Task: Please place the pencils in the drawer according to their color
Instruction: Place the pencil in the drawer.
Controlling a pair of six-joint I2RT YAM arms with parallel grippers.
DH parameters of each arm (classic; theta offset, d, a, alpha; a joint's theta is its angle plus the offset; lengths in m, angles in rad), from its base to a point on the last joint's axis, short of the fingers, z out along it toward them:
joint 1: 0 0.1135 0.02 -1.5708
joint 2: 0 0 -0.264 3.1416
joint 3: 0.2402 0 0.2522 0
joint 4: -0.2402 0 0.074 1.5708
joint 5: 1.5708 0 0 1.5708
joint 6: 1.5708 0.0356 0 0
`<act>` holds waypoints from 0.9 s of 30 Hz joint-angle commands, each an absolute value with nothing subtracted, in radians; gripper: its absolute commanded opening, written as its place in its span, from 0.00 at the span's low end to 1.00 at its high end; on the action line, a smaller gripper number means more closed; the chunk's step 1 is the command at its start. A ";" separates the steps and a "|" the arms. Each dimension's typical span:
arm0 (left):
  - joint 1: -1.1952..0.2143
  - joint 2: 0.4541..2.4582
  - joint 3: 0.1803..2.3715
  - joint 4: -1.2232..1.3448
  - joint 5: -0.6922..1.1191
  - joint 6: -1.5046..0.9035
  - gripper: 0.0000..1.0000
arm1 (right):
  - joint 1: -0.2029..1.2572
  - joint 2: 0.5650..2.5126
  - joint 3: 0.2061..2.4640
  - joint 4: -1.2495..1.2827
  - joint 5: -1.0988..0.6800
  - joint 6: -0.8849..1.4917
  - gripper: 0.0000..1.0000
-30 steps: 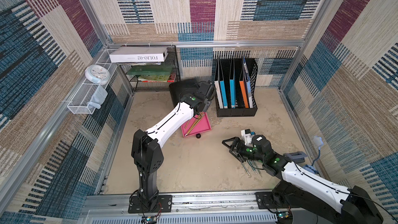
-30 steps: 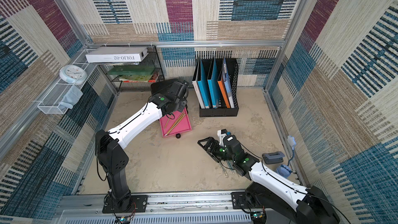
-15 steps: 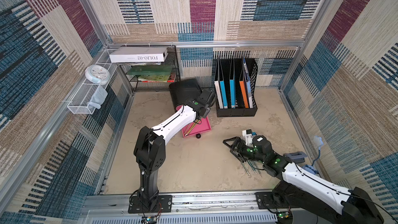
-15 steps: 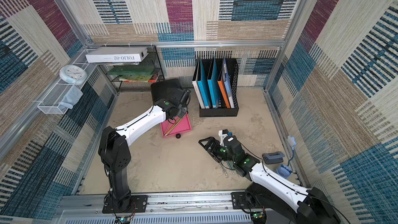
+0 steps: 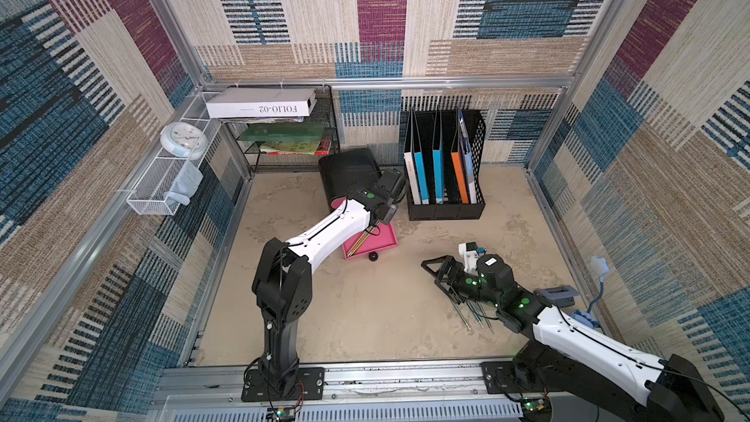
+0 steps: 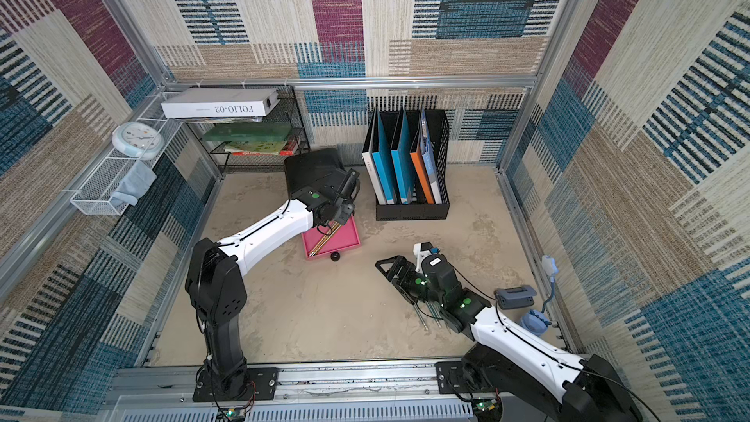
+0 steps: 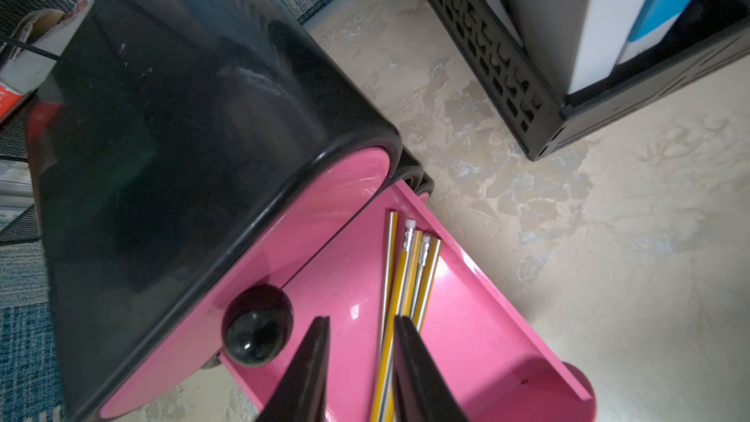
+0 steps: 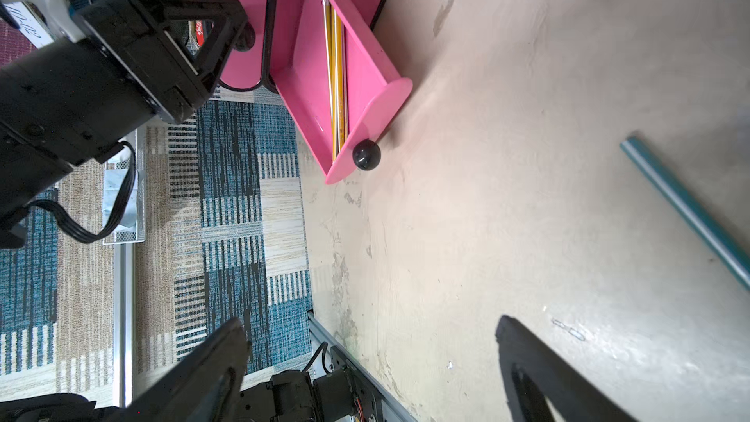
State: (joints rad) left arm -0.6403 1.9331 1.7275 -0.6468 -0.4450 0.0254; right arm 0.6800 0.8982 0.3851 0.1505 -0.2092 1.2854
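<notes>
The drawer chest (image 5: pixel 349 172) (image 7: pixel 182 115) is black and rounded, at the back of the table. Its middle pink drawer (image 5: pixel 381 237) (image 7: pixel 487 338) (image 8: pixel 308 75) is pulled out. Yellow pencils (image 5: pixel 359 241) (image 7: pixel 406 269) (image 8: pixel 337 75) lie lengthwise in it. My left gripper (image 7: pixel 361 320) hangs just above this drawer, jaws a little apart and empty, one finger right beside the pencils. Teal pencils (image 5: pixel 473 312) (image 6: pixel 430 314) lie on the table under my right wrist; one (image 8: pixel 686 209) shows in the right wrist view. My right gripper (image 5: pixel 436 278) (image 8: pixel 371 320) stands wide open and empty above the table.
A black file holder (image 5: pixel 444 180) with folders stands right of the chest. A wire shelf (image 5: pixel 284 135) with books is at the back left, and a white wire basket (image 5: pixel 162 184) hangs on the left wall. A small grey object (image 5: pixel 558 294) lies at the right edge.
My left arm has lowered and shifted over the open drawer, and its jaws have gone from shut to slightly apart. The right arm has not moved.
</notes>
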 commanded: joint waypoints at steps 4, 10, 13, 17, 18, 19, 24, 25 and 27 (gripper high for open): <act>-0.640 1.891 1.756 -0.677 -0.420 -0.038 0.34 | 0.682 0.890 0.394 0.141 -0.195 1.269 0.99; -0.640 1.822 1.786 -0.736 -0.408 -0.143 0.36 | 0.681 0.918 0.396 0.196 -0.239 1.263 0.99; -0.638 1.795 1.812 -0.793 -0.423 -0.192 0.38 | 0.683 0.981 0.417 0.248 -0.302 1.238 0.99; -0.621 1.758 1.846 -0.862 -0.422 -0.252 0.43 | 0.703 1.068 0.451 0.342 -0.334 1.231 0.99; -0.611 1.751 1.862 -0.882 -0.413 -0.267 0.43 | 0.705 1.087 0.464 0.355 -0.336 1.223 0.99; -0.597 1.746 1.877 -0.902 -0.403 -0.284 0.44 | 0.709 1.105 0.477 0.370 -0.340 1.218 0.99; -0.494 1.729 1.942 -0.971 -0.309 -0.370 0.48 | 0.719 1.198 0.519 0.455 -0.368 1.199 0.99; -0.465 1.730 1.952 -0.976 -0.279 -0.390 0.48 | 0.723 1.216 0.526 0.473 -0.371 1.195 0.99; -0.407 1.738 1.967 -0.987 -0.212 -0.429 0.49 | 0.730 1.245 0.536 0.509 -0.373 1.193 0.99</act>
State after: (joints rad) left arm -0.4557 1.7344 1.9511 -0.9375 -0.3130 -0.3458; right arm 0.7238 1.2221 0.5220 0.4141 -0.3534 1.2148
